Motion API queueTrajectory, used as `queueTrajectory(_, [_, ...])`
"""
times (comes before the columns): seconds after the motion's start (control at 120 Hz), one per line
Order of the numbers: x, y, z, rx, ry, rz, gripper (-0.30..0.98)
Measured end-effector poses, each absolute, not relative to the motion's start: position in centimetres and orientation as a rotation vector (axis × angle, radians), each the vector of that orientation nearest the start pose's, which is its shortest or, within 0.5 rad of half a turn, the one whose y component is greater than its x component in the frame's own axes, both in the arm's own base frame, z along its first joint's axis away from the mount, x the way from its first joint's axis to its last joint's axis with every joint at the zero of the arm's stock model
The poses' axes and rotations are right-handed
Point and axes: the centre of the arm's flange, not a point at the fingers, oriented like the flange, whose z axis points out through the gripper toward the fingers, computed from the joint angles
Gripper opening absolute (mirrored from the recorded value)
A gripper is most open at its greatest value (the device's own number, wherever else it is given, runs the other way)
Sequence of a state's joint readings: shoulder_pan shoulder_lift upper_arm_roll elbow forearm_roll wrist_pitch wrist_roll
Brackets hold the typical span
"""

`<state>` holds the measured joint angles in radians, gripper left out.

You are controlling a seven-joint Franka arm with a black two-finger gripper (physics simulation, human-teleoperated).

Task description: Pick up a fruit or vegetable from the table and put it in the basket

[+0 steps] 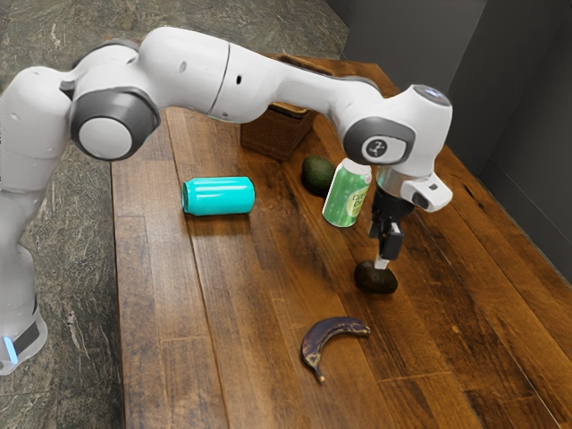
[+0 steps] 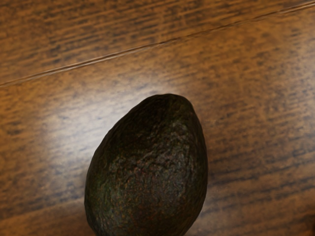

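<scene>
On the bench [image 1: 179,322], glossy brown planks with streaked grain and a narrow seam, lies the dark avocado [image 1: 374,279], pebbly-skinned and egg-shaped, directly under the hand [image 1: 382,263]. Nearby: curved banana [image 1: 331,340], mottled purple-brown; upright green can [image 1: 347,197]; rounded green avocado [image 1: 315,176] beside it; smooth turquoise can [image 1: 220,196] on its side; brown woven basket [image 1: 268,138], partly behind the arm. White arm shells, grey joint caps; arm arches over from the exterior view's left, wrist bent, hand pointing down at the dark avocado. Whether the hand is wide, narrow or gripping, cannot tell. Fruit's long axis runs steeply across the grain, its tapered end toward the seam.
</scene>
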<state>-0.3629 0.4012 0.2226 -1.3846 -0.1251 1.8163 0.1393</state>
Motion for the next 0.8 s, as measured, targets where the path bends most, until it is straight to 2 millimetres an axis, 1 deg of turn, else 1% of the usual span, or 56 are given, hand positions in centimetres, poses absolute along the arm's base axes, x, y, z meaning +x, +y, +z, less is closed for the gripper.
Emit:
queueTrajectory(0.092, [67.7,-13.6,47.6,-3.141,0.436,-0.053,0.69])
queueTrajectory(0.15, [68.0,-13.7,47.1,-3.139,0.437,-0.050,0.69])
queueTrajectory(0.283, [68.4,-13.2,46.1,-3.136,0.423,-0.043,0.69])
queueTrajectory(0.475, [69.3,-13.4,44.2,-3.128,0.422,-0.031,0.69])
queueTrajectory(0.6, [69.8,-12.6,42.6,-3.133,0.398,-0.014,0.68])
queueTrajectory(0.65, [69.9,-12.7,42.3,-3.135,0.397,-0.014,0.64])
queueTrajectory(0.733, [70.0,-12.8,42.2,-3.138,0.397,-0.025,0.47])
queueTrajectory(0.8, [70.1,-12.8,42.2,-3.138,0.394,-0.039,0.39])
